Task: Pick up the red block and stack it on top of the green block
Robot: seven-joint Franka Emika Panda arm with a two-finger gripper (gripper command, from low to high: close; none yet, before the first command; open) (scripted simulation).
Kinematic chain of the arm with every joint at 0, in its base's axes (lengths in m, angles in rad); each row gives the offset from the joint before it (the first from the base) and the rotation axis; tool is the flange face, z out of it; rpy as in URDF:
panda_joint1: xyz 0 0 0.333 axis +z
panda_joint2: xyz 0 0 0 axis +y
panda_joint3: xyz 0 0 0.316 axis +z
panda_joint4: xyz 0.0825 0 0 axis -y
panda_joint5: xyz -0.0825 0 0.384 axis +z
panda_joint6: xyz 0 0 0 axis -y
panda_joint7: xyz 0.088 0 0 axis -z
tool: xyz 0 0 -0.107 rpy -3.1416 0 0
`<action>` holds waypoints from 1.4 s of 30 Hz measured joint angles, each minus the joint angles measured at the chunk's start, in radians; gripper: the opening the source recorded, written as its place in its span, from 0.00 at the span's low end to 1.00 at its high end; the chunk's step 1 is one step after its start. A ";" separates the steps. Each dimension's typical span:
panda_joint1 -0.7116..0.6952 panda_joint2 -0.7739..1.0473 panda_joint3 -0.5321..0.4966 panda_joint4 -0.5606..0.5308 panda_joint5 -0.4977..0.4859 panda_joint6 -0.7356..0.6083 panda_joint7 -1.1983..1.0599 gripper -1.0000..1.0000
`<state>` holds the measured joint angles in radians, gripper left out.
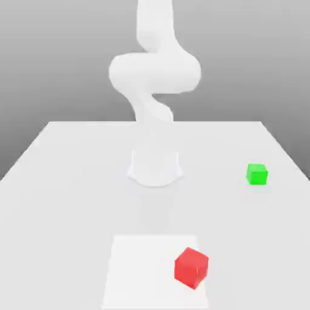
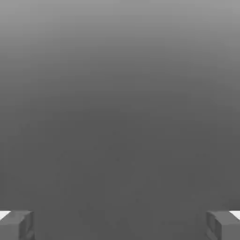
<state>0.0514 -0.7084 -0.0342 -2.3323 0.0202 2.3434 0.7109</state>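
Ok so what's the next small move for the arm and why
Probably swing the gripper toward the red block. In the hand view the fingers stand wide apart with nothing between them, and the exterior view has the red block resting on the table, apart from the green block.

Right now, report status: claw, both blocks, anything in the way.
Claw open, nothing between fingers. Red block on the table, untouched, near edge. Green block apart from it, toward the exterior view's right, top bare. Nothing between the blocks.
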 joint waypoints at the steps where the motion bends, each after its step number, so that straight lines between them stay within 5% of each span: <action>1: 0.023 0.040 -0.015 -0.014 0.007 0.018 -0.038 0.50; 14: 0.217 0.519 -0.104 -0.180 0.107 0.239 -0.499 0.50; 27: 0.232 0.973 -0.059 -0.269 0.064 0.523 -0.730 0.50; 28: 0.222 1.008 -0.047 -0.265 0.075 0.552 -0.738 0.00; 35: 0.219 1.016 -0.044 -0.264 0.075 0.557 -0.738 0.00; 42: 0.254 0.817 -0.038 -0.305 0.016 0.399 -0.748 0.00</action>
<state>0.3051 0.1083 -0.0723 -2.6377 0.0361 2.7425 -0.0370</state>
